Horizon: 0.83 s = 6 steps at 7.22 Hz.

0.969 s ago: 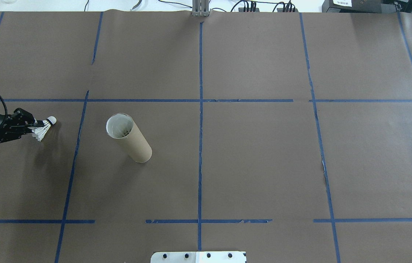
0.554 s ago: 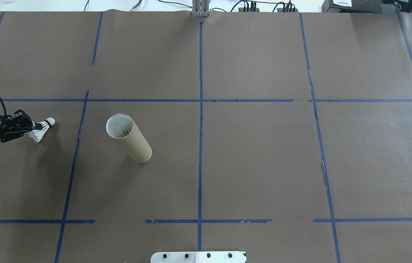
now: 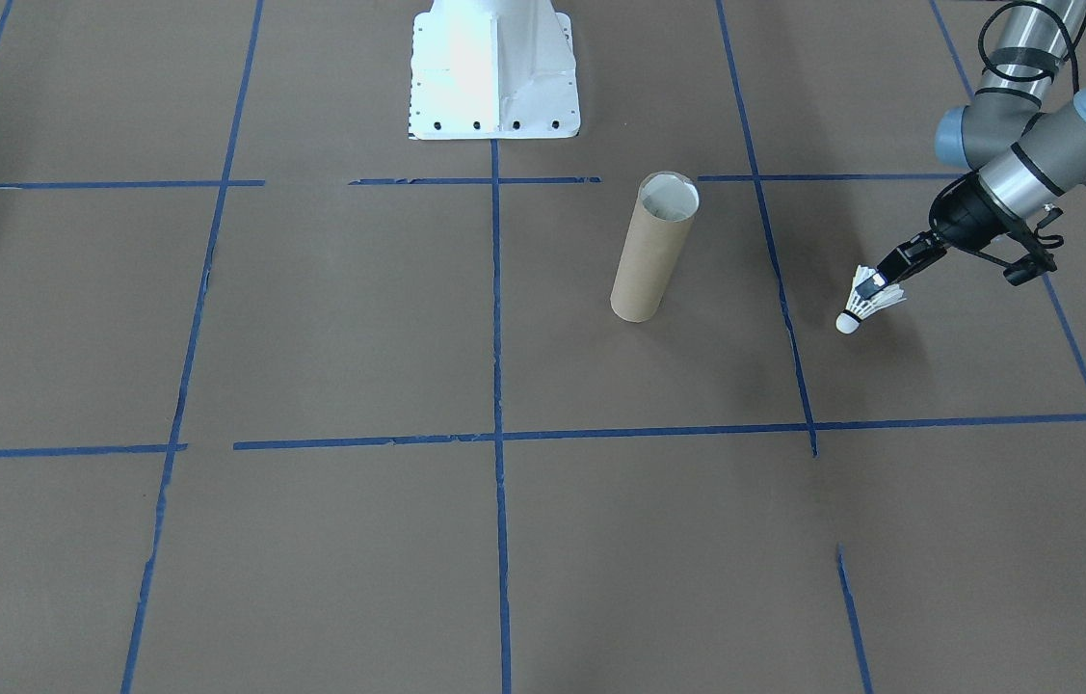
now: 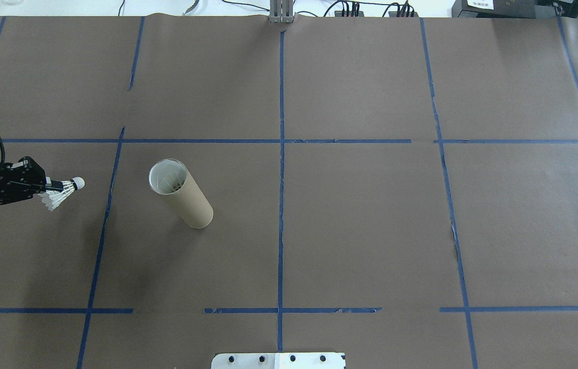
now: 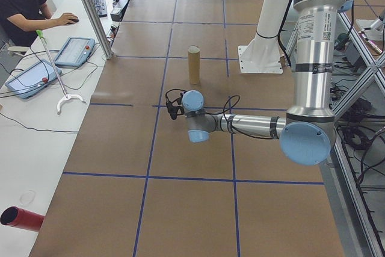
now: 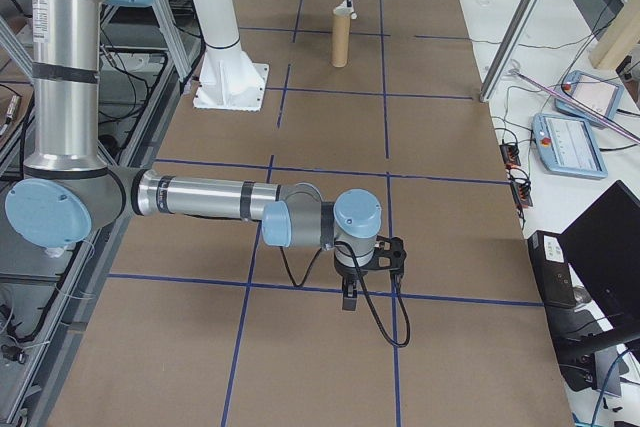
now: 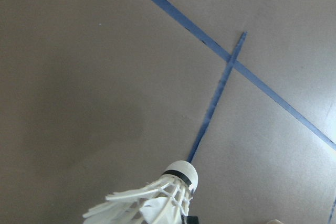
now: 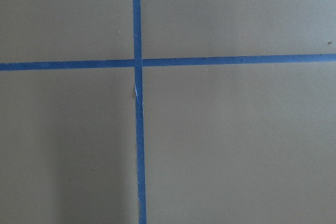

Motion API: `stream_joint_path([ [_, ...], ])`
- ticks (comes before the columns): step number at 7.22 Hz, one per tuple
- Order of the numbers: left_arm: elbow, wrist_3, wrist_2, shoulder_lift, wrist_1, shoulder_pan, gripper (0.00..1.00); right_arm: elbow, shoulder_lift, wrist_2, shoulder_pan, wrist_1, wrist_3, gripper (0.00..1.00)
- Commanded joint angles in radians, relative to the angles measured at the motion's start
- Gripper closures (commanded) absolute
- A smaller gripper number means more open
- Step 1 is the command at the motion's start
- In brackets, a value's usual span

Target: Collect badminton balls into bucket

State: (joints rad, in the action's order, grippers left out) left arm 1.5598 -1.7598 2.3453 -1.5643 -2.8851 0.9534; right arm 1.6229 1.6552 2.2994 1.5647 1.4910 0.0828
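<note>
A white feather shuttlecock hangs above the table's left part with my left gripper shut on its feather skirt; its cork tip points toward the tube. From the front, the shuttlecock tilts cork-down below the left gripper. The left wrist view has the shuttlecock at its bottom edge. The brown cardboard tube stands upright right of it, mouth open, also visible as the tube. My right gripper hovers high over the table's far right end; whether it is open or shut I cannot tell.
Blue tape lines divide the brown table cover. The white robot base sits at the table's near edge. A person sits at a side bench holding tablets and a red cylinder.
My left gripper has carried the shuttlecock a little toward the robot's side of the table and slightly toward the tube. The tube has not moved.
</note>
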Motion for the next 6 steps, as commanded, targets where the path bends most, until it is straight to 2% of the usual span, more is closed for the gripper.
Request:
stream_joint_path([
  [1,0.118,0.012,0.13,-0.054,0.188,0.076,1.0,0.0,0.0,0.0,0.0,0.0,0.0,0.0],
  [2,0.143,0.025,0.155,-0.09,0.193,0.093,1.0,0.0,0.0,0.0,0.0,0.0,0.0,0.0],
  [3,0.184,0.08,0.176,-0.103,0.26,0.105,1.0,0.0,0.0,0.0,0.0,0.0,0.0,0.0],
  [5,0.322,0.237,0.177,-0.231,0.659,0.143,1.0,0.0,0.0,0.0,0.0,0.0,0.0,0.0],
  [6,0.373,0.319,0.175,-0.276,0.802,0.166,1.0,0.0,0.0,0.0,0.0,0.0,0.0,0.0],
])
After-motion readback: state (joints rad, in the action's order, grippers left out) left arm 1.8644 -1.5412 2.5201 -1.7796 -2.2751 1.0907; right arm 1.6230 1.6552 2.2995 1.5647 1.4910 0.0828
